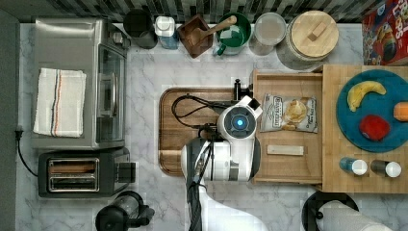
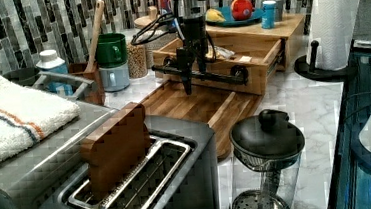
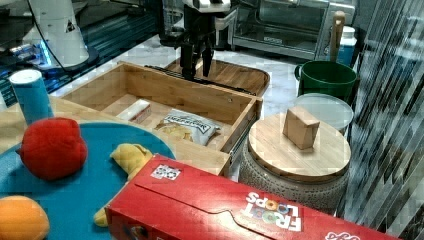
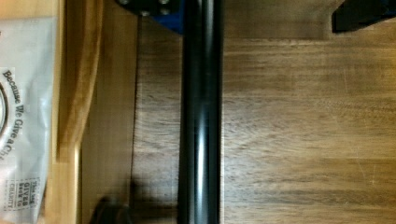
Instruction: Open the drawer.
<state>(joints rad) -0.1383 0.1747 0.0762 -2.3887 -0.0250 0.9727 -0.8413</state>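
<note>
The light wooden drawer (image 1: 288, 79) stands pulled out from under the bamboo top (image 1: 332, 144), its shallow inside showing in the right view (image 3: 165, 90). Its long black bar handle (image 2: 211, 76) runs across the drawer's front, above the darker brown tray (image 1: 192, 144). My gripper (image 2: 187, 81) points down at the handle, open. In the wrist view the handle (image 4: 201, 116) lies close to one finger, and the other finger (image 4: 359, 14) stands well apart from it. In the right view my gripper (image 3: 196, 70) hangs over the drawer's front edge.
A chip bag (image 1: 288, 113) and a small pale bar (image 1: 285, 150) lie in the drawer. A blue plate of toy fruit (image 1: 370, 110) sits on the bamboo top. Toaster oven (image 1: 77, 82), toaster (image 1: 82, 173), green mug (image 1: 233, 31), lidded jar (image 1: 310, 36) and paper towels (image 2: 337, 17) ring the counter.
</note>
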